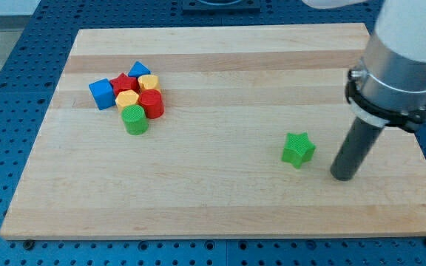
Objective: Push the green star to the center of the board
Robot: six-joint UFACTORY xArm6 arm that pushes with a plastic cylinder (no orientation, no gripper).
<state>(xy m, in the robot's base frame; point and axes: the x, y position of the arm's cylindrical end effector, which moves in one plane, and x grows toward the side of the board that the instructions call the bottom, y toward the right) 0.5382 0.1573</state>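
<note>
My tip (342, 176) had no claw to open or close and stood just right of the green star (297, 149), not touching it.

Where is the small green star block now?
The small green star block lies right of the wooden board's centre, just left of my tip, apart from it.

Setting: robotics lab bench. Evidence: blue perforated mounting base (21, 89) under a pale wooden surface (220, 207); industrial arm (405, 59) overhead; small coloured test blocks (132, 96) laid out.
</note>
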